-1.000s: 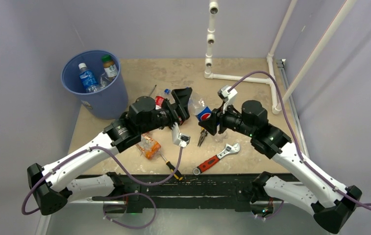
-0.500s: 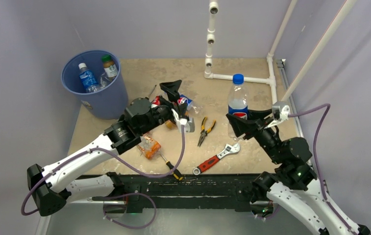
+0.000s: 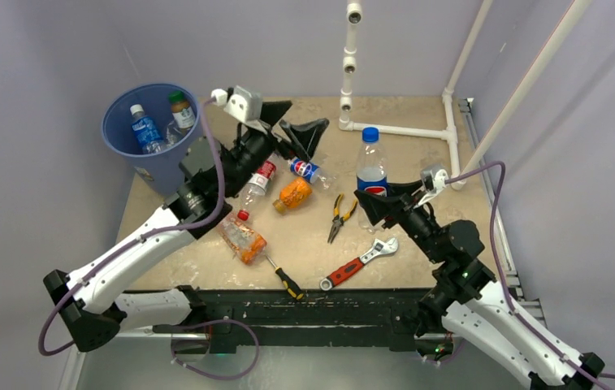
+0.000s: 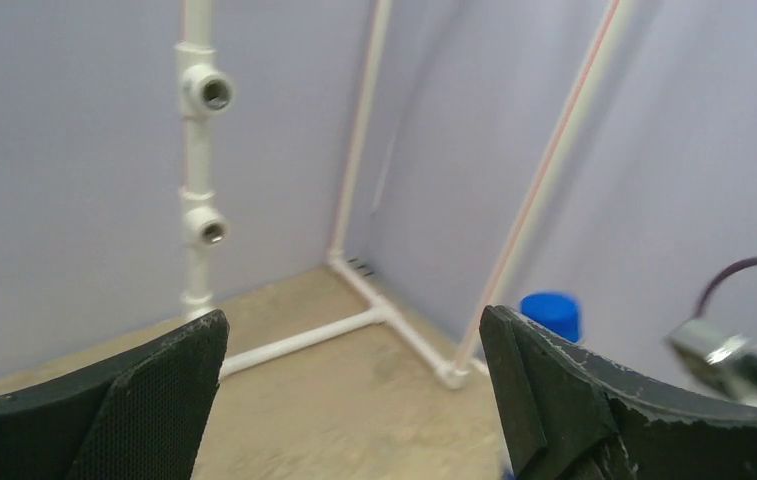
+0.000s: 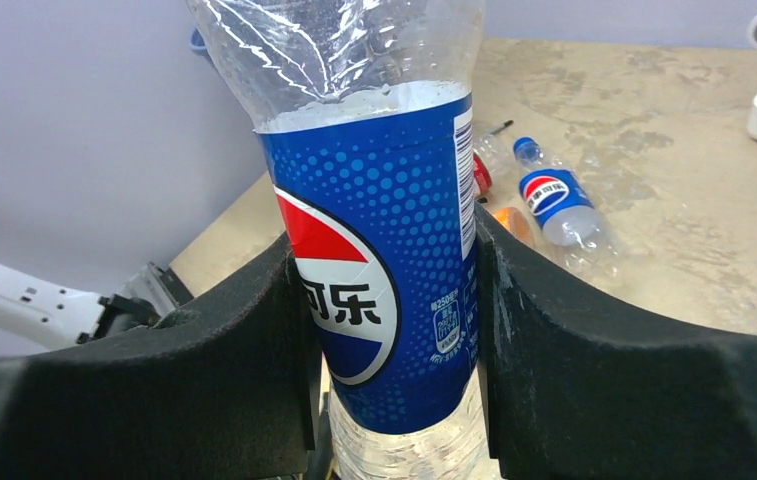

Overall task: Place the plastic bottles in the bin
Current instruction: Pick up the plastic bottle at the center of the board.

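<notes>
**Changes from half a second ago.** The left gripper [image 3: 292,123], then high over the small Pepsi bottle [image 3: 307,170], is now raised higher and moved toward the back wall. Its jaws stand wide apart with nothing between them. The right gripper [image 3: 375,201] has carried the held bottle [image 3: 370,166] slightly left, and its jaws remain clamped on the label band. The orange bottle [image 3: 293,195], earlier under the left arm, is now exposed.

**Held bottle.** It is upright, long axis vertical, blue cap uppermost. It sits above the table's right half, between the pliers [image 3: 338,215] and the pipe frame [image 3: 405,130]. The plastic is clear and creased above a blue label with a red-white-blue roundel and black characters.

**Loose bottles, all lying on the table.**
- Small Pepsi bottle: clear, blue cap toward the left arm.
- Orange bottle: lies diagonally, just beside the small Pepsi bottle.
- Red-labelled bottle [image 3: 257,183]: clear, lies diagonally, red cap at its near end.
- Crushed orange bottle [image 3: 243,240]: lies at the screwdriver [image 3: 283,276] tip.

**In the bin.** Two bottles stand caps up: a blue-labelled bottle [image 3: 145,128] and a green-capped bottle [image 3: 180,112].
</notes>
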